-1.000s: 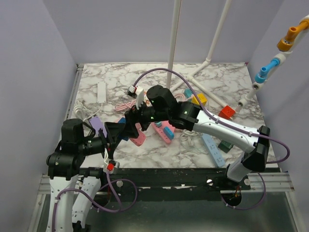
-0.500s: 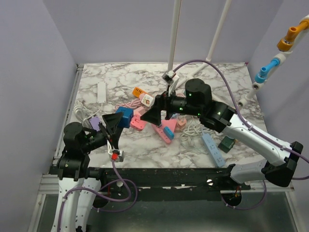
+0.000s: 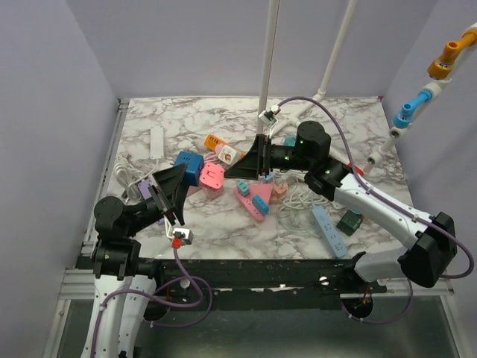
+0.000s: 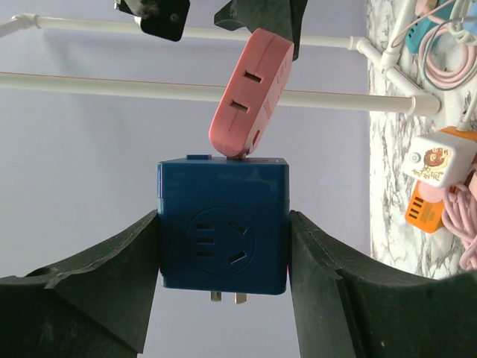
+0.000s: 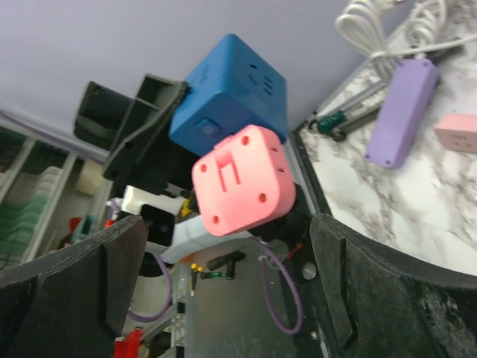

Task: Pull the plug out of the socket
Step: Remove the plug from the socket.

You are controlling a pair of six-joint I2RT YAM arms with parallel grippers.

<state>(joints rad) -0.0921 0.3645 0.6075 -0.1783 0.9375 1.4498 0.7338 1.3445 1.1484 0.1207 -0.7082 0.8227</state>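
Observation:
A blue cube socket (image 3: 188,164) is clamped between my left gripper's (image 3: 177,179) fingers, lifted off the table. In the left wrist view the cube (image 4: 222,227) fills the gap of that gripper (image 4: 222,277), its two prongs pointing down. A pink plug adaptor (image 4: 250,93) sits tilted against the cube's top face; its prongs are hidden. From above the pink adaptor (image 3: 212,177) lies between the cube and my right gripper (image 3: 232,171). In the right wrist view the pink adaptor (image 5: 242,180) and blue cube (image 5: 231,93) are ahead of the right gripper (image 5: 227,239), whose fingers stand wide apart on either side.
An orange-and-white adaptor (image 3: 222,149), a pink power strip (image 3: 250,200), a light blue strip (image 3: 329,231), a purple strip (image 3: 149,192) and a white strip (image 3: 156,142) lie on the marble table (image 3: 223,227). White pipe legs (image 3: 267,60) rise behind. Cables lie coiled at mid-table.
The right arm drew back from the left side to mid-table and faces the adaptor. The left gripper raised the blue cube and pink adaptor slightly.

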